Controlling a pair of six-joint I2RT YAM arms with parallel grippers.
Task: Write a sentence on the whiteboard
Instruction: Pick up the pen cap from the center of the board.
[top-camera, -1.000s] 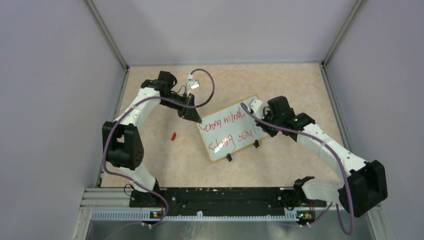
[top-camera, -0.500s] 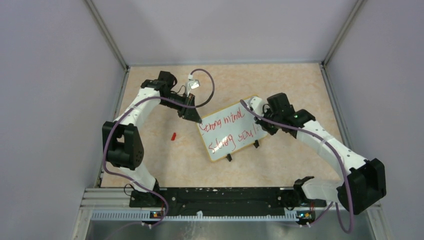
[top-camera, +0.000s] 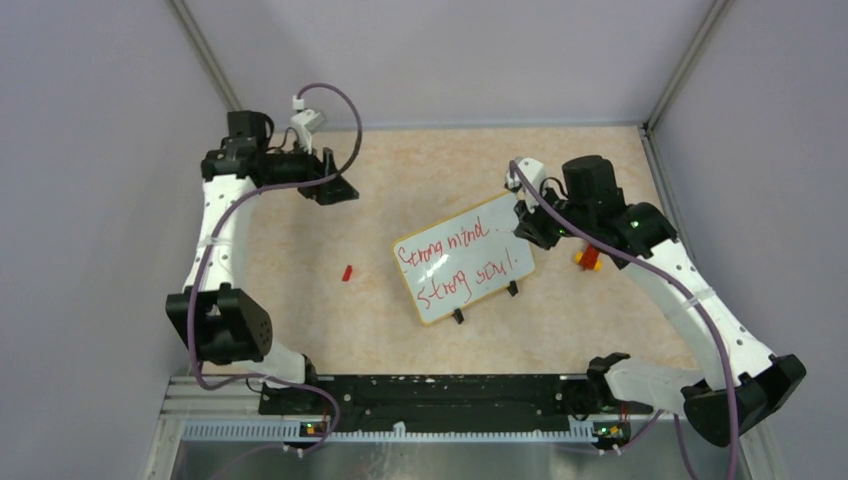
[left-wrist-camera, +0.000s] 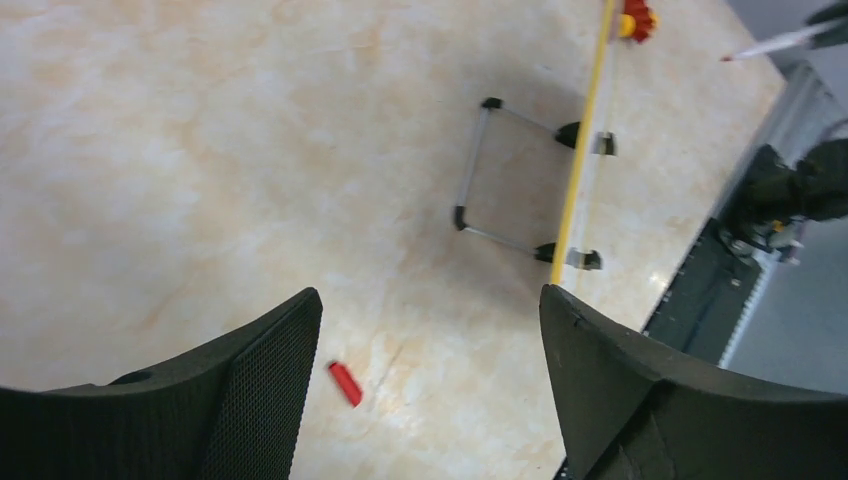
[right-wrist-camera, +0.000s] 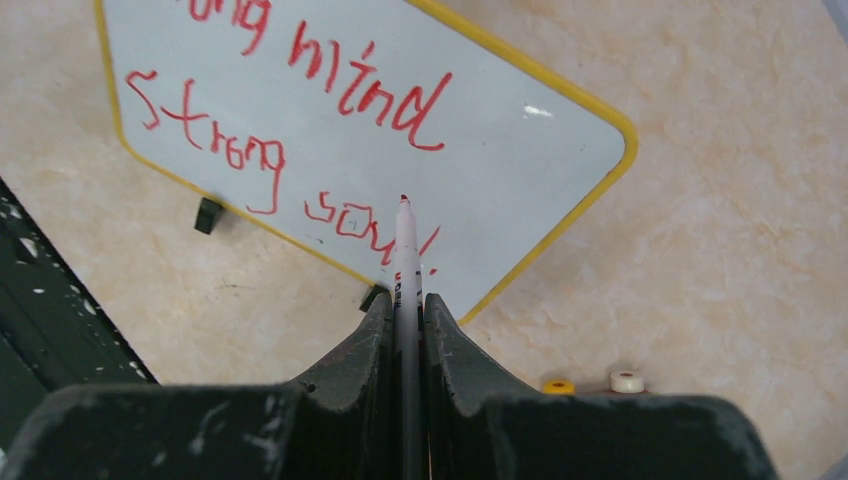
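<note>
The whiteboard (top-camera: 463, 262) lies at the middle of the table (top-camera: 420, 160). The sentence (top-camera: 470, 282) is laid out on it in two red lines, with a closing stroke after "soul". Half a second ago the marker (right-wrist-camera: 405, 250) was held over the end of the lower line. It is now seen raised, and is judged clear of the surface. It is pinched between the fingers of the right gripper (right-wrist-camera: 405, 310), which has been drawn back to the board's far right corner. The left gripper (left-wrist-camera: 430, 300), earlier set at the board's far left corner, has been withdrawn well to the left, its fingers spread and nothing held. A red cap (top-camera: 346, 272) lies to the board's left. The writing is judged done.
</note>
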